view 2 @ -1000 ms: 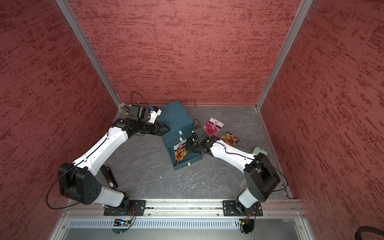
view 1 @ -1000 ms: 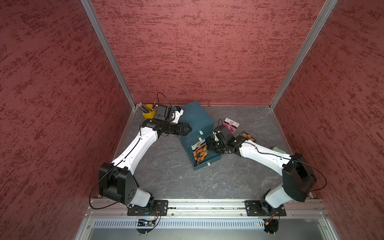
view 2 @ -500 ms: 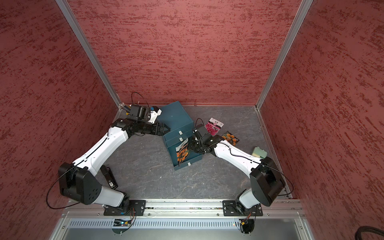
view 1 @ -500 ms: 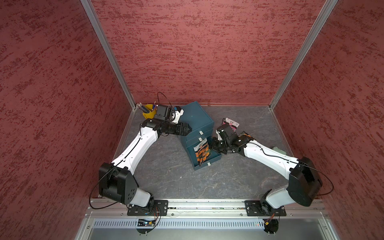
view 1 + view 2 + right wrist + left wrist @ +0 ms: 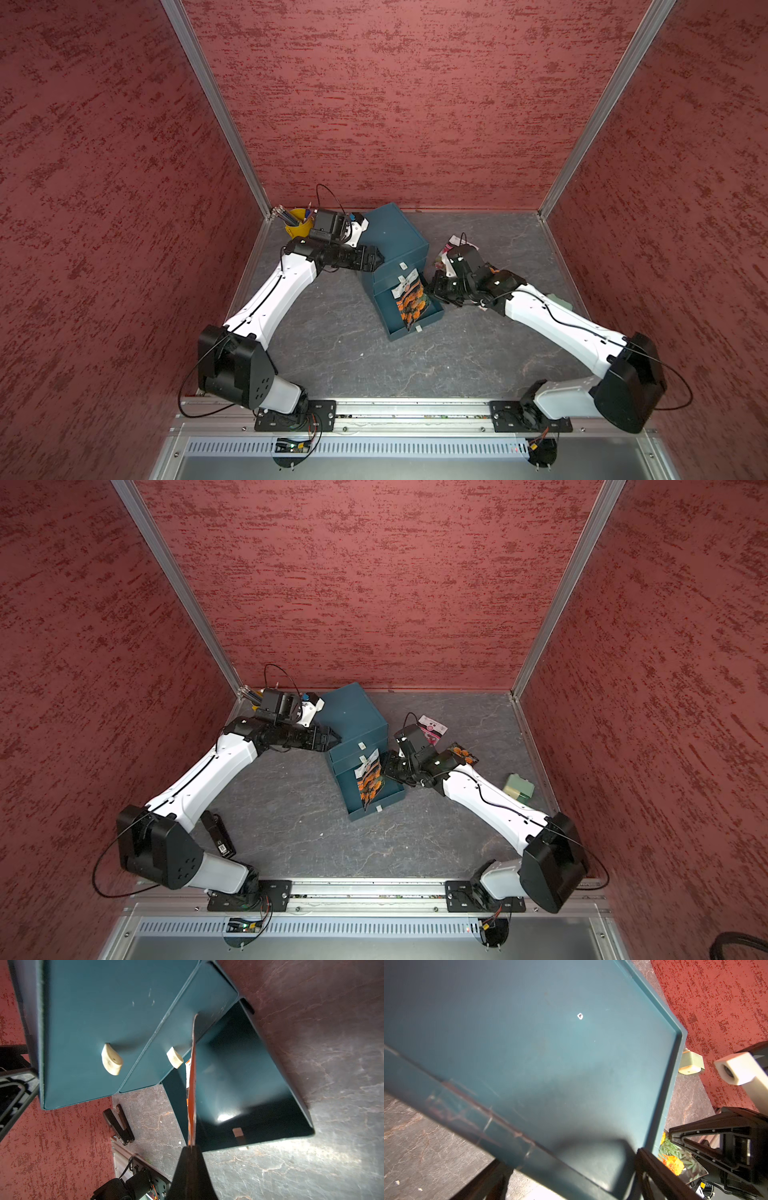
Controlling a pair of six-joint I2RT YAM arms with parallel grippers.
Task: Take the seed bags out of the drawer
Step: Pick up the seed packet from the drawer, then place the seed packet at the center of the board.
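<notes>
as the right gripper (image 5: 434,286) clamps the marigold bag (image 5: 411,301) on edge over the open drawer (image 5: 399,334), i'd say it's mid-lift; next it needs carrying clear. only the right wrist view shows the drawer bare; a top view shows the pink bag (image 5: 432,729) and second marigold bag (image 5: 463,752) lying beyond.

I'm seeing even, fairly bright overhead light in both top views, the arms (image 5: 270,299) casting only soft shadows on the grey tabletop (image 5: 332,345). In the left wrist view the teal cabinet (image 5: 550,1043) is sitting too close to focus, a dark rounded shadow falling across its top. In the right wrist view glare is bouncing off the floor of the open drawer (image 5: 249,1088), while the marigold seed bag (image 5: 192,1084) and right gripper (image 5: 191,1148) are blurring near the lens.
</notes>
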